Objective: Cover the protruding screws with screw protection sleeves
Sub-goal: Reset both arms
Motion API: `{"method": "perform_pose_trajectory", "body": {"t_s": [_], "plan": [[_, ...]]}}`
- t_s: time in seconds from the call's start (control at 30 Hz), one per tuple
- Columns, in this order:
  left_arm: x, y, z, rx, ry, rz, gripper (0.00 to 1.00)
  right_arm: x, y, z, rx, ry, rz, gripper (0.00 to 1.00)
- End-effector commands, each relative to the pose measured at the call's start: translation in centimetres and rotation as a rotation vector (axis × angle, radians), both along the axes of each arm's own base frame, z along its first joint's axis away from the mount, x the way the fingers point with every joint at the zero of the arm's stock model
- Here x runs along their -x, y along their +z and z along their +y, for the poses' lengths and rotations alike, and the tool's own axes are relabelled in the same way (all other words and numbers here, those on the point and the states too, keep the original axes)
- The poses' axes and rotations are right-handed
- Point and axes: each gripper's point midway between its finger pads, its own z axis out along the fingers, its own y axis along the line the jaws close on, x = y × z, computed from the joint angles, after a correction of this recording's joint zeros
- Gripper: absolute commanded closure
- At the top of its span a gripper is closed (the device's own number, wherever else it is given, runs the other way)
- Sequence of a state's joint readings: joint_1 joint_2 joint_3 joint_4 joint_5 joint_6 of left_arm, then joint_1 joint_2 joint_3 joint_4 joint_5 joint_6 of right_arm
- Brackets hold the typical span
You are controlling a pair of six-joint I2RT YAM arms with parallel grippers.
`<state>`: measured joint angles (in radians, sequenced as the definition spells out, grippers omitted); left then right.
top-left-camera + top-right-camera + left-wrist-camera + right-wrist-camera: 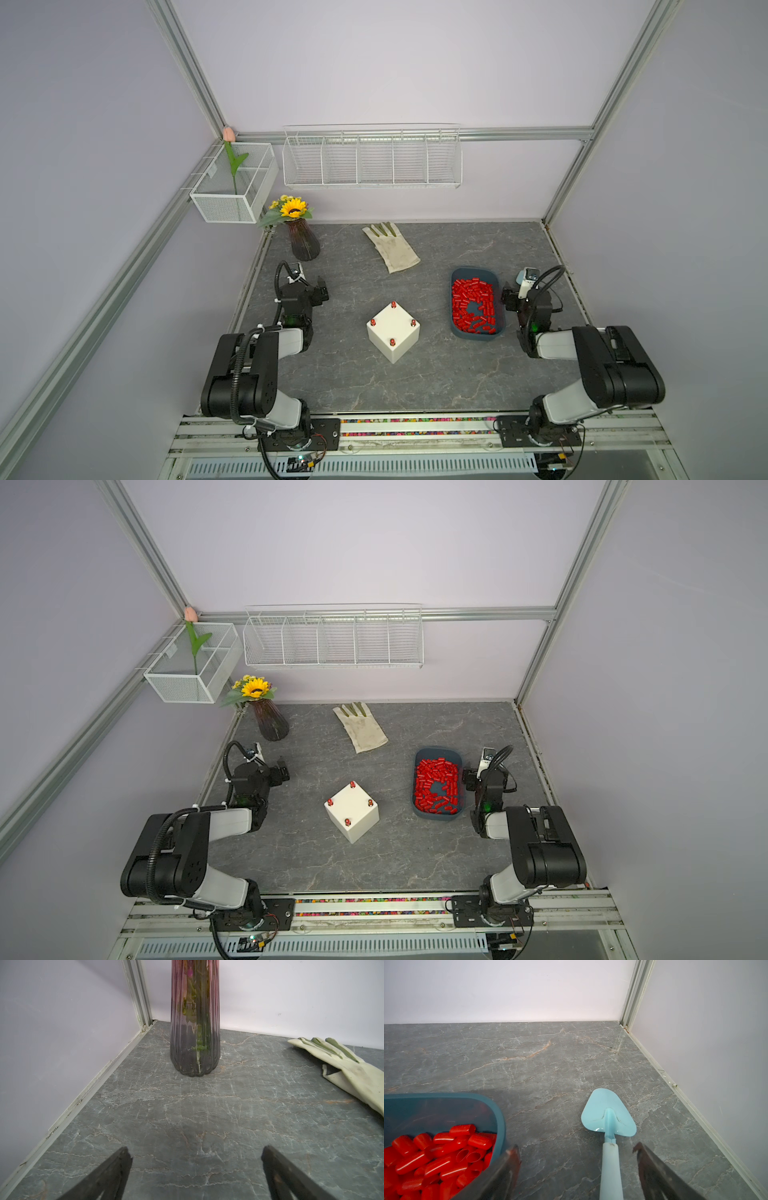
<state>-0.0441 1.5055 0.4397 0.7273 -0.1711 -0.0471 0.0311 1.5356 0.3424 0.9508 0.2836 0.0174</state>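
While both arms are resting at the table's (353, 374) sides, you are looking at a job that is reading as finished.

Count, near to far:
- one box (392, 328) sitting mid-table, carrying four screws (392, 343), one per top corner, each wearing one of the sleeves (372, 322)
- one tray (500, 1120) right of it, holding loose ones, too many to count
- left gripper (196, 1153) and right gripper (576, 1148), two in all, both gaping and holding nothing
- one trowel (609, 1113)
- one vase (194, 1043)
- one glove (392, 249)
- two baskets (372, 160) hanging on the wall

Risks:
- The right gripper is hovering above the trowel's handle, just beside the tray's rim. Closing is likely grabbing only air, but swinging sideways is likely shoving the tray.
- The left gripper is facing the vase, so driving forward is risking a tip.
- Bumping the box is risking shaking off a sleeve; you cannot judge how firmly each is sitting.
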Motion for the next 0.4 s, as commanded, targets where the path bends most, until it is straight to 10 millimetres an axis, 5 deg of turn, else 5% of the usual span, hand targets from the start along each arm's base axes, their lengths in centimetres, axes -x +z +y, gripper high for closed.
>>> {"method": "perform_pose_trajectory", "body": {"t_s": [0.0,0.37], "plan": [[-0.14,0.15,-0.07,-0.012,-0.017,-0.007,0.0,-0.26,0.05,-0.02,0.025,-0.002,0.003,0.11],[-0.17,0.21,-0.07,-0.013,-0.018,-0.008,0.0,-0.27,0.1,-0.02,0.023,-0.002,0.003,0.11]]}}
